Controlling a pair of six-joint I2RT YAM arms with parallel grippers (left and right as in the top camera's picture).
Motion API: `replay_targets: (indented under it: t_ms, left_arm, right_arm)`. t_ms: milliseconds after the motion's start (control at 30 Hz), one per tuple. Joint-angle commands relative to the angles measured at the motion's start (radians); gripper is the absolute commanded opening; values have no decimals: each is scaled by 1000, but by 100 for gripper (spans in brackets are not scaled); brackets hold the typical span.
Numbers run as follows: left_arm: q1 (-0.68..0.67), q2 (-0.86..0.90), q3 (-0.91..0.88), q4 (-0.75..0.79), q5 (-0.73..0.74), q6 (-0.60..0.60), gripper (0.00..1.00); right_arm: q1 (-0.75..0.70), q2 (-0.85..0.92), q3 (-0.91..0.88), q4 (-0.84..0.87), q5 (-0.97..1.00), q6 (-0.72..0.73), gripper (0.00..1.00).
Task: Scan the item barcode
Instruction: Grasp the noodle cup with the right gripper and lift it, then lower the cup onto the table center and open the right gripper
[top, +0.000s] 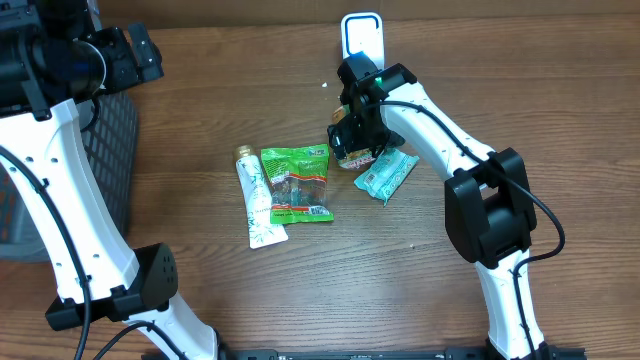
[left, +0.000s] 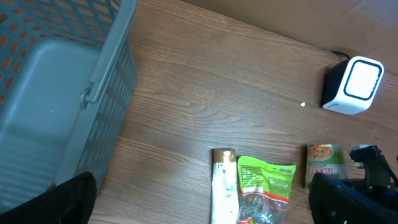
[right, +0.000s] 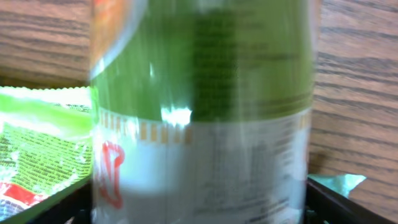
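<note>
While the left gripper (left: 202, 202) hangs open, the right gripper (top: 352, 138) points down, open astride the cup-like container (right: 199, 124).

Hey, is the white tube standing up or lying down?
Lying down: the white tube rests flat on the table, lengthwise beside the green packet.

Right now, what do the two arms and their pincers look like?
The left arm and right arm have white tubular links with chunky black joint housings. Black cables loop along them. The left pincer and right pincer are black; a green light glows on the right wrist.
</note>
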Motion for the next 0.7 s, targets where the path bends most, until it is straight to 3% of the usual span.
replay_targets:
  t_ms: [0,367,667]
  left_arm:
    - [4,-3,0,-2,-11,-13,100]
    - [4,-3,0,-2,-11,-13,100]
    - [4,-3,0,-2,-11,-13,100]
  right_arm:
    - [-4,-41,29,11,-33,7,90]
    - [-3,-42,30,-179,-44,7,83]
    - [-2,-42,30,-314,-109,7,91]
